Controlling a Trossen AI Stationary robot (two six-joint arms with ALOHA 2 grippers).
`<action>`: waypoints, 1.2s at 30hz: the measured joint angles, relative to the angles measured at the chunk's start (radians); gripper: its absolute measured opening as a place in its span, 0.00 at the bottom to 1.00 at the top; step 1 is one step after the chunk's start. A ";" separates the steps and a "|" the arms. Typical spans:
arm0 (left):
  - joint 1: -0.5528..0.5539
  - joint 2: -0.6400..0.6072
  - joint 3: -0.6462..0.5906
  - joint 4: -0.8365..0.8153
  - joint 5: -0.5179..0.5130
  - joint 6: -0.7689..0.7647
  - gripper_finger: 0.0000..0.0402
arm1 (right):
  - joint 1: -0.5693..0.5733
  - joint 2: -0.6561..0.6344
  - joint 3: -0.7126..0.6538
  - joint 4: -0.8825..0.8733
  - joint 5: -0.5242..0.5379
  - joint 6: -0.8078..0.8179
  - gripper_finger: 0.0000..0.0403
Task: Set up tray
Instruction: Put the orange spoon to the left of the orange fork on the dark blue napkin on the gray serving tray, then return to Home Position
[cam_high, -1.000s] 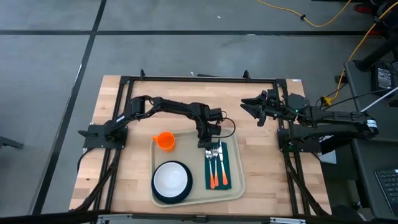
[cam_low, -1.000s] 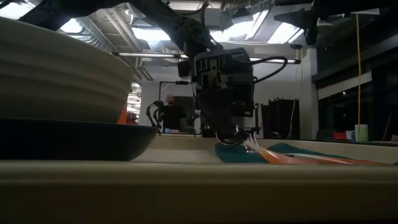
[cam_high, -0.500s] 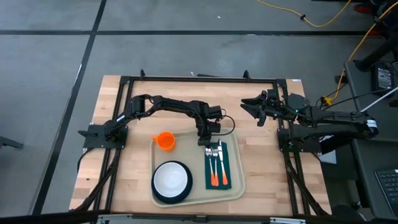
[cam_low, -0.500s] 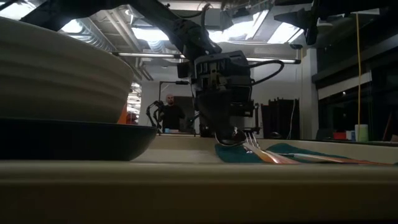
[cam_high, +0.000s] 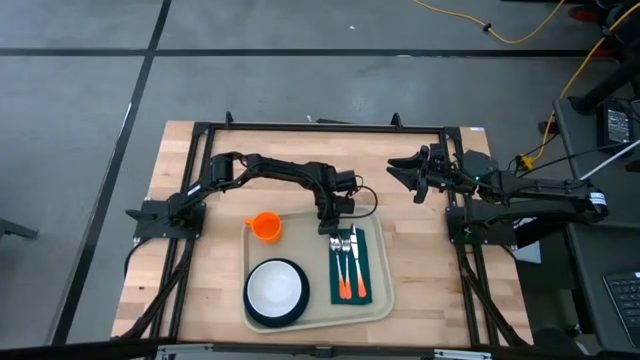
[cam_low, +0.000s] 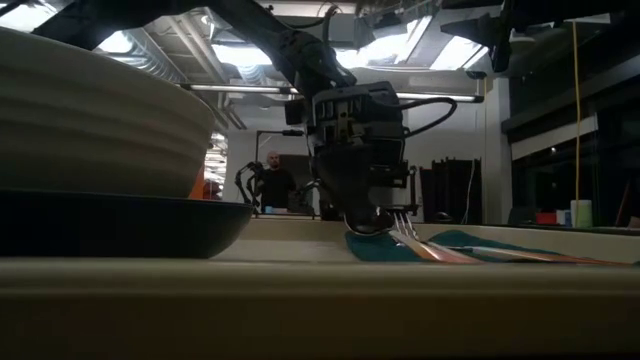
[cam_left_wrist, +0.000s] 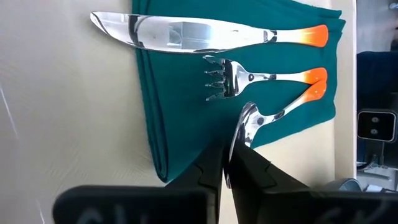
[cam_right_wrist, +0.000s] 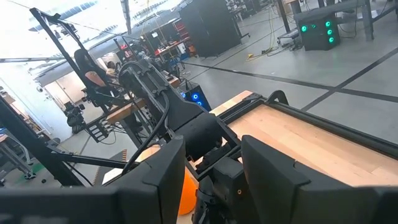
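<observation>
The tray lies toward the table's near edge, with a cup in its far left corner and a bowl at near left. The left gripper, jaws clamped on the spoon bowl, hovers over the napkin's far end; the spoon's axis runs far-to-near beside the fork. The right gripper, jaws apart, waits beyond the tray's far right corner.

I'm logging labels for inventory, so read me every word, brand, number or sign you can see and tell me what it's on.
No text can be read in any view.
The left gripper, shut on the spoon over the napkin on the tray, has pale marks on its body, too blurred to read.
The right gripper carries no legible label.
</observation>
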 joint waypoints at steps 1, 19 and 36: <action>0.000 0.000 0.000 0.000 0.000 0.000 0.04 | 0.000 0.000 0.000 0.000 0.000 0.000 0.40; 0.000 -0.001 0.000 0.009 -0.048 -0.004 0.21 | 0.000 0.000 0.000 0.000 0.000 -0.002 0.40; 0.013 -0.014 0.000 0.003 -0.046 -0.022 0.27 | 0.000 0.000 0.000 -0.001 0.000 -0.006 0.40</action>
